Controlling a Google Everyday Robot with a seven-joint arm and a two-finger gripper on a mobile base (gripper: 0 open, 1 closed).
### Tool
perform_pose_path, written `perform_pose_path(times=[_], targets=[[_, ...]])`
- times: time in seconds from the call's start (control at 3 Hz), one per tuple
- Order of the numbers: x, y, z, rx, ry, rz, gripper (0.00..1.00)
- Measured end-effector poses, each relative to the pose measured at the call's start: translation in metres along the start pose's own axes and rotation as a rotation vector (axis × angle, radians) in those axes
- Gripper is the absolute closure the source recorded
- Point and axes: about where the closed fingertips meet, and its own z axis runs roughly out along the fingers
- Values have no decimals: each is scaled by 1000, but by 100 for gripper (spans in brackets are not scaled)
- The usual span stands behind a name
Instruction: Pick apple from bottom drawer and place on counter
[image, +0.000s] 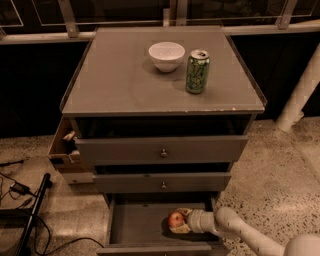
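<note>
Nearest to us, the bottom drawer of the 3 is pulled out well past the near edge of the worktop. The apple is held just above its floor, right of middle and roughly below the right half of that near edge. The white arm reaches in from the near right. Its claw is down inside the drawer, right at the apple and on its right side. The claw has closed on the apple. The apple looks to be just off the drawer floor, slightly lifted.

Above it, the 2 upper drawers, middle and top, each stand slightly out. A cardboard box sits against the cabinet's left side.

Farther back, the worktop carries a green can between its centre and right edge. A white bowl stands just left of the can, toward the far edge. The near-left part of the worktop is bare.

As we judge it, the drawer is open and the reach is made, so the task is early to midway. The grasp is made and the lift has just begun; the rest of the lift out of the drawer, the carry over the near edge and the release on the worktop are all left to do.
</note>
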Motion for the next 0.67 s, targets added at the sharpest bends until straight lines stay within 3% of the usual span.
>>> perform_pose_path(times=[0.33,0.67], targets=[[-66,11,-75,-19,28,-23,100],[-127,15,-127,10,47,-92,100]])
